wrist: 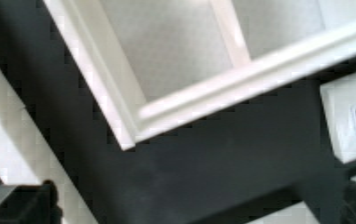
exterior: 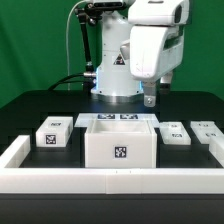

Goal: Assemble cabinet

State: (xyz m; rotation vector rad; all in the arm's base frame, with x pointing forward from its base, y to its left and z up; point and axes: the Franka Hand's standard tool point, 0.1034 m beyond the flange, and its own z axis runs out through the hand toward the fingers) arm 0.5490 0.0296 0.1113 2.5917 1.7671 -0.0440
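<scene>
A low white rail (exterior: 110, 181) runs across the nearest edge of the black bench (exterior: 30, 108) and turns back along both sides, fencing in the working area.

Just behind the front stretch of the rail, at the middle of the bench, stands the cabinet (exterior: 120, 146), a white box. It sits square to the rail. One tagged face points toward the exterior camera and its open side points up. It is a little wider across the view than it is tall, so its long axis runs left to right. Only white inner walls show in its hollow, and the floor inside is hidden from this angle.

Strips of bare bench lie on either side of the cabinet. To the exterior view's left sits the left block (exterior: 52, 132), small, white and tagged on top. To the right sit the inner right block (exterior: 176, 133) and the outer right block (exterior: 207, 130), near each other and well apart from the cabinet.

The marker board (exterior: 113, 117) lies flat just behind the cabinet.

The tool (exterior: 150, 99) hangs above the bench near the cabinet's right side. The blurred wrist view shows dark fingers (wrist: 18, 203) spread wide with bench and parts of white pieces between them, and a white framed edge (wrist: 193, 90), probably the cabinet's rim.
</scene>
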